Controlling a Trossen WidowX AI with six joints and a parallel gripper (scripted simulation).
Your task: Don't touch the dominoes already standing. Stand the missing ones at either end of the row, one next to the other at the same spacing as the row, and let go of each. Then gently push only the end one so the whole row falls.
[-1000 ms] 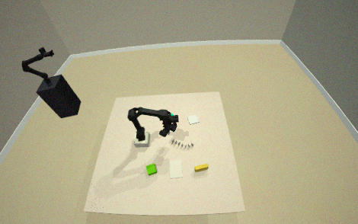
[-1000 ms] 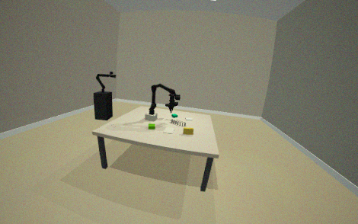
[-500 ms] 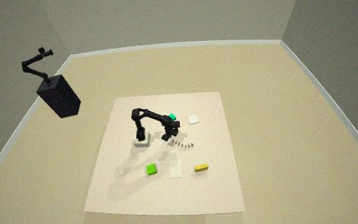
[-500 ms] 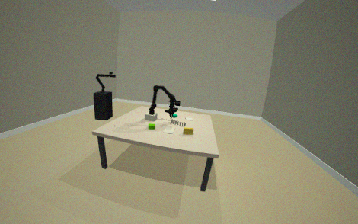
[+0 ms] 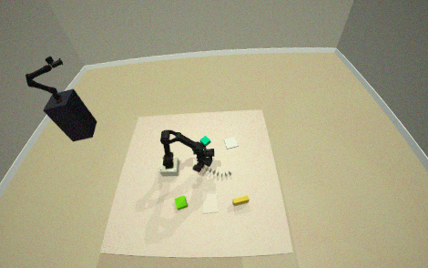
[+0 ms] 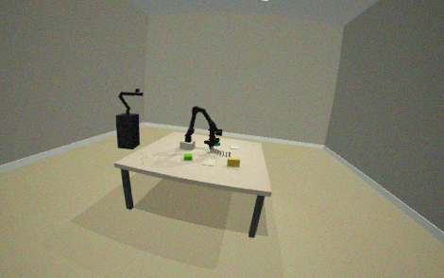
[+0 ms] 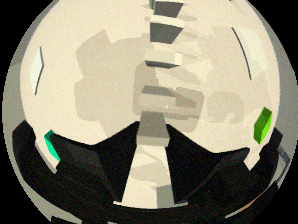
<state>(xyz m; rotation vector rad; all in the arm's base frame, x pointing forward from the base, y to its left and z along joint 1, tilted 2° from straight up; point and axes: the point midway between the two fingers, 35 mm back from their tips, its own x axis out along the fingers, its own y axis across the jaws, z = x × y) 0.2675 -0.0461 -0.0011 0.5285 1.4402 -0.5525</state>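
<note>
A curved row of several small grey dominoes (image 5: 229, 173) (image 6: 230, 154) (image 7: 165, 33) stands on the table. My gripper (image 5: 198, 169) (image 6: 211, 147) (image 7: 152, 126) is shut on one grey domino (image 7: 153, 125), low over the table at the row's end nearest the arm's base. In the wrist view the held domino is roughly in line with the row, with a gap to the closest domino (image 7: 158, 91), which lies in the gripper's shadow. Whether the held domino's lower edge touches the table cannot be told. In the top and exterior views the gripper hides the held domino.
A teal block (image 5: 205, 140) (image 7: 52, 146) is behind the gripper. A green block (image 5: 181, 202) (image 6: 188, 156) (image 7: 263, 126) and a yellow block (image 5: 240, 201) (image 6: 233, 163) are in front. White squares (image 5: 231, 143) (image 5: 210, 205) lie behind and in front of the row. Another arm stands on a black pedestal (image 5: 73, 116).
</note>
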